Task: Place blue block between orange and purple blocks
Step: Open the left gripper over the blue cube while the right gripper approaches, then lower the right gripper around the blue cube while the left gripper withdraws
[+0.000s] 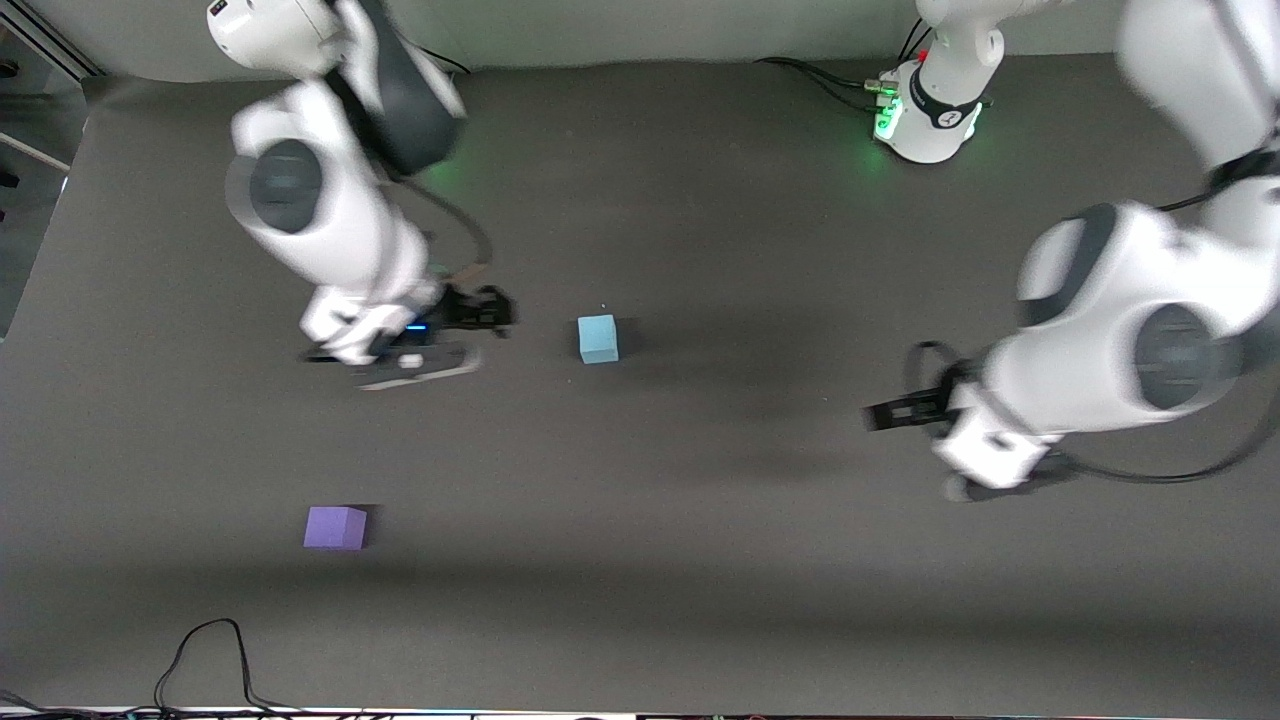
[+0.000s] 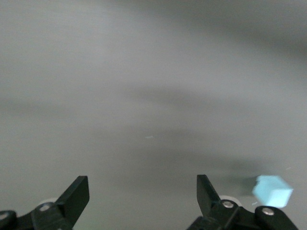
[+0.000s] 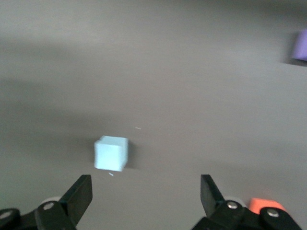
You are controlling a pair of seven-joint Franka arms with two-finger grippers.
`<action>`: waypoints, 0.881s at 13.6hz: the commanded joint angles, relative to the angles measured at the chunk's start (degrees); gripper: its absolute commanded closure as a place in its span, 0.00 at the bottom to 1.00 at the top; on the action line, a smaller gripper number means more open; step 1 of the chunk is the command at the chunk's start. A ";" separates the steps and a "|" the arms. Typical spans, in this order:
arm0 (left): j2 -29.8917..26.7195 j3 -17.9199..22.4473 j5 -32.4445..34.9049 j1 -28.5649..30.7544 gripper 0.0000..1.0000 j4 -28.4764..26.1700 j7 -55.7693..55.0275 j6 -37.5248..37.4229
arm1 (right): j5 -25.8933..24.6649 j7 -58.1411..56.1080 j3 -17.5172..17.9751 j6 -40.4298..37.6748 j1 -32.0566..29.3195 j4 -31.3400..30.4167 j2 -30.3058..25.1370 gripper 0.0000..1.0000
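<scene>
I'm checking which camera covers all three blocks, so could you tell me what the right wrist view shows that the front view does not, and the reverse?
Only the right wrist view shows the orange block, partly hidden by the open right gripper. Only the front view shows both arms over the dark table, including the open left gripper and the left arm's base. Both views show the blue block and the purple block, each standing alone on the table, neither gripper holding anything.

The orange block shows only partly past the right end effector's finger.
</scene>
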 commanded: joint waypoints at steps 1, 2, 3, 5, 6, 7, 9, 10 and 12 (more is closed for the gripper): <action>-6.47 -1.08 -1.12 7.02 0.00 -4.97 9.20 -3.49 | 1.28 6.99 -0.95 5.80 7.10 1.26 5.85 0.00; -7.96 -1.08 -1.12 9.05 0.00 -5.49 12.63 -4.72 | 0.93 8.67 -1.04 7.73 9.48 1.26 8.22 0.00; -9.37 -1.08 -1.12 10.89 0.00 -6.63 15.10 -5.25 | 0.75 9.04 -1.04 9.23 10.98 1.00 10.50 0.00; -12.97 -1.08 -1.12 12.93 0.00 -9.00 16.61 -5.08 | 0.75 10.62 -1.04 10.73 11.44 -1.01 12.54 0.00; -14.12 -0.91 -1.12 13.19 0.00 -9.53 16.62 -5.17 | 0.75 10.71 -1.04 11.70 11.61 -2.94 12.55 0.00; -15.44 -0.91 -1.12 13.81 0.00 -10.50 16.96 -5.17 | 0.84 10.71 -1.04 12.92 11.53 -4.96 12.46 0.00; -17.29 -0.65 -1.21 15.03 0.00 -11.56 21.43 -5.26 | 1.28 11.23 -0.95 17.39 11.53 -9.17 12.55 0.00; -17.56 -0.64 -1.21 15.39 0.00 -11.82 21.80 -5.34 | 1.28 11.33 -0.95 20.03 11.53 -11.20 12.55 0.00; -19.40 1.71 -1.38 14.35 0.00 -13.14 24.34 -4.65 | 1.28 11.50 -0.95 24.52 11.88 -14.63 12.55 0.00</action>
